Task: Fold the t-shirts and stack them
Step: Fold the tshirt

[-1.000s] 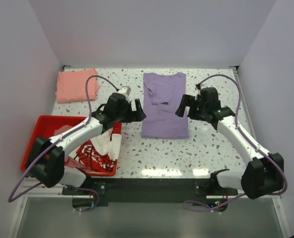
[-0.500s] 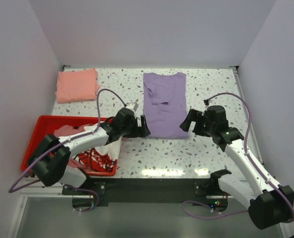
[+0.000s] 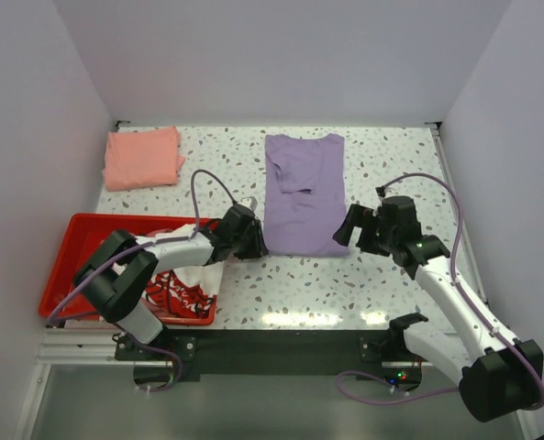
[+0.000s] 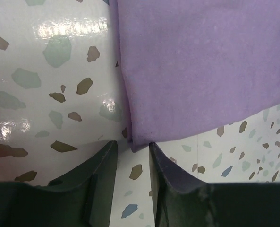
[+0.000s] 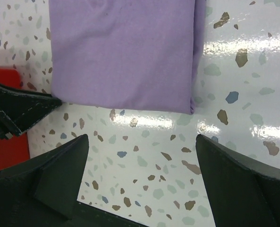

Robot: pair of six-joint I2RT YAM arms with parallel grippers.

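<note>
One salmon-pink cloth t-shirt (image 3: 143, 158) lies folded left of the half-folded lavender-purple cloth t-shirt (image 3: 304, 197), by whose near corners left hand (image 4: 132, 152) and right hand (image 5: 142, 142) gape, gripping nothing.

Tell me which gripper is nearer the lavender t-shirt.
Left. The left gripper sets its open jaws at the near left corner of the lavender t-shirt; the right gripper hovers open, short of the near right corner.
</note>
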